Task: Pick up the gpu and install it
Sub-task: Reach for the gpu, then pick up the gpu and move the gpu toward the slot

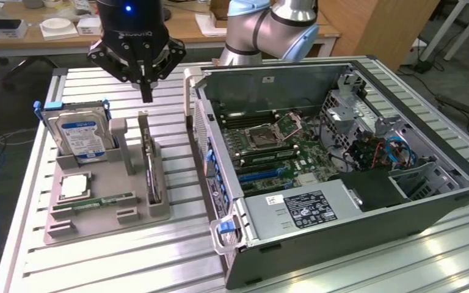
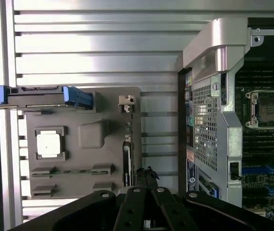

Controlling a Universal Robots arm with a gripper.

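Item 1, gpu (image 1: pixel 151 165): stands on edge in your gray holder (image 1: pixel 96 221), top edge offered for grasping. Gripper (image 1: pixel 146 94): fingers together, empty, hovering above it.

One brand can be read: "Robotiq", printed upright in pale letters on the black body of the gripper (image 1: pixel 146 93). The blue-and-white label on the hard drive (image 1: pixel 80 133) and the black label on the power supply (image 1: pixel 301 210) inside the computer case (image 1: pixel 356 235) carry print too small to read.
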